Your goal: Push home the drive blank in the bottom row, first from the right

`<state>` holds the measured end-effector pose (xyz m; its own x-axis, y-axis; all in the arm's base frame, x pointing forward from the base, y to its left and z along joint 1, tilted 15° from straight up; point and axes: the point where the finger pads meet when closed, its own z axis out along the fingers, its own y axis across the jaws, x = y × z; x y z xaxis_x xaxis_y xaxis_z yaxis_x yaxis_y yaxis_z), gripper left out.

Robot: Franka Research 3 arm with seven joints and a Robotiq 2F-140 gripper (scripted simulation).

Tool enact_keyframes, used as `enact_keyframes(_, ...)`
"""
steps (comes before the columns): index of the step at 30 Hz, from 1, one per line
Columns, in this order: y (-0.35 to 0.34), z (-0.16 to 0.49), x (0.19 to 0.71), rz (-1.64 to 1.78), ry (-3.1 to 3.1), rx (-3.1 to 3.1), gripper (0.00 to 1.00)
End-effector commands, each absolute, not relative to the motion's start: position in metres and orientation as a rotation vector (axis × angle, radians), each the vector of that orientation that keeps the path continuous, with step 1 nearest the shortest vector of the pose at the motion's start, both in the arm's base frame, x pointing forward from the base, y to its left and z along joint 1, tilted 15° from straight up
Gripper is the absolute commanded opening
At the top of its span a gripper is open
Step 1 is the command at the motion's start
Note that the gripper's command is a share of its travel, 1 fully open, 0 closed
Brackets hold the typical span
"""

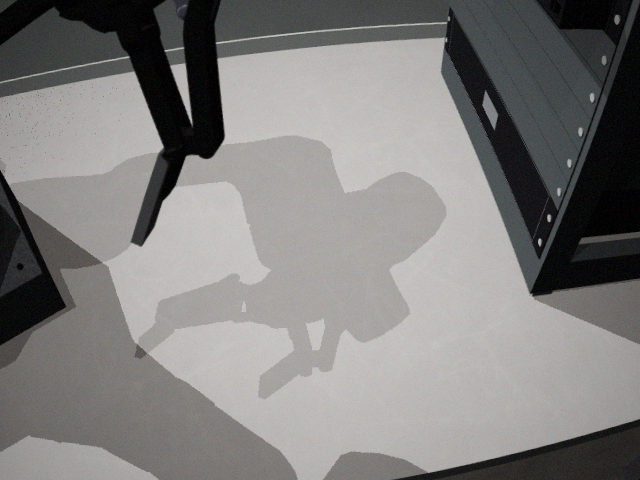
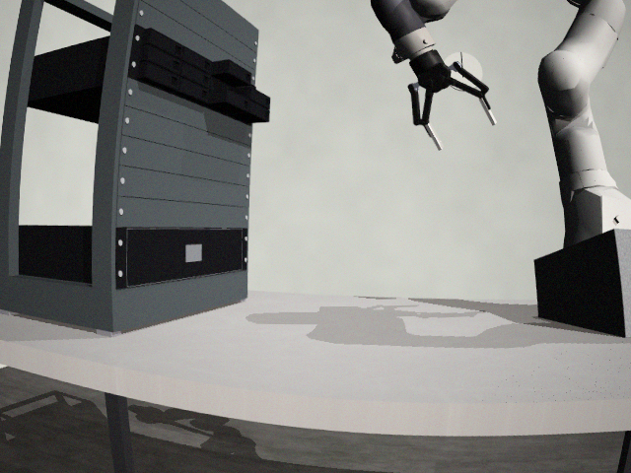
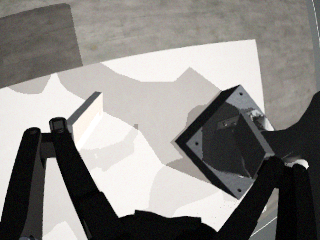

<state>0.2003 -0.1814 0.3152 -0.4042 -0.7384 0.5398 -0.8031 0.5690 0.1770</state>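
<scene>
Fingers (image 2: 488, 111): spreading wide, gripping nothing, hanging high over the worktop (image 2: 315, 376) with tips pointing down.

Worktop: carrying the rack (image 2: 109, 168) at one end and the arm's pedestal (image 2: 586, 290) at the other.

Rack: standing upright, well apart from the gripper (image 2: 460, 127), its front facing toward the arm.

Chassis (image 2: 168, 63): sitting near the rack's top, at roughly the gripper's height.

Blanks: some are jutting forward as dark blocks at the far end of the chassis front; the target blank (image 2: 254, 112), bottom row, seems to be the lowest of these. Its long axis is running into the rack. From the fingers it is lying across open air, slightly higher, so the coming push looks to call for a level approach straight along that axis.
</scene>
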Motion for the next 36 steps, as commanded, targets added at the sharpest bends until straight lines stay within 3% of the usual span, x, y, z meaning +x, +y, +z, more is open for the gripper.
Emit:
enact_keyframes(1,-0.183,0.313,0.203,0.152,-2.212,1.248,1.00)
enact_keyframes(36,-0.212,0.231,0.259,0.219,-1.774,1.558,1.00)
